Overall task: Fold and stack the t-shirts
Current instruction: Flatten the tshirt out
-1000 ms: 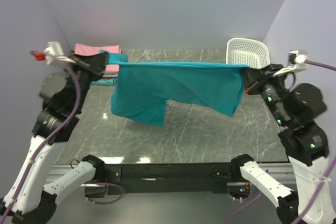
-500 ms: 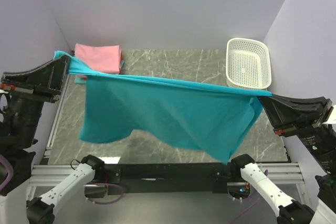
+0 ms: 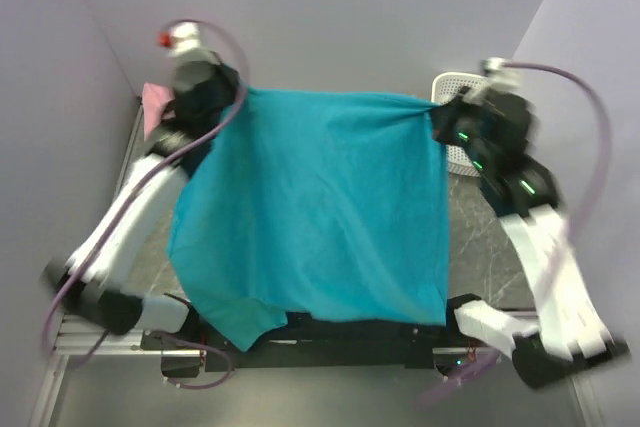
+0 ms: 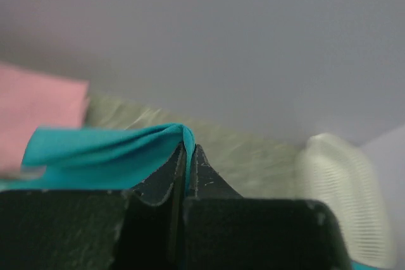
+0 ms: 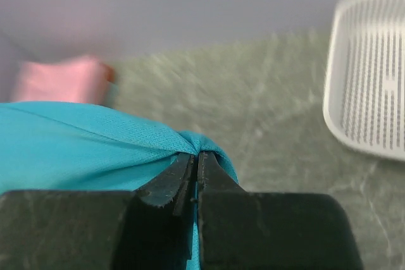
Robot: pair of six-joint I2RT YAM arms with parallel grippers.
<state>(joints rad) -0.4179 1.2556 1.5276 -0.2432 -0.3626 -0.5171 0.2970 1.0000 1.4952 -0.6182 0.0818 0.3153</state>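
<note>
Gripping the teal-blue t-shirt by 2 upper corners, with the left gripper pinched tight on the far-left corner and the right gripper pinched tight on the far-right one. Confirmed in both wrist views: in each, 2 dark fingers pressed together with a fold of teal cloth caught between them. Hanging in the air as 1 broad, nearly flat panel, top edge stretched fairly taut between the 2 grippers, lower edge reaching down over the black frame bar at the near edge of the table, with 1 flap drooping lower at the near left. Different from 0.5 s ago: then stretched in a long slanting line, with both arms higher and spread wide to the sides; now lowered and carried toward the far side, grippers drawn closer together, cloth opened out and covering most of the tabletop in the top view. Blurred along both arms. Also changed: only a sliver of the folded pink t-shirt showing left of the left arm at the far-left corner, where its whole top lay open before, and just parts of the white basket peeking around the right arm at the far right.
</note>
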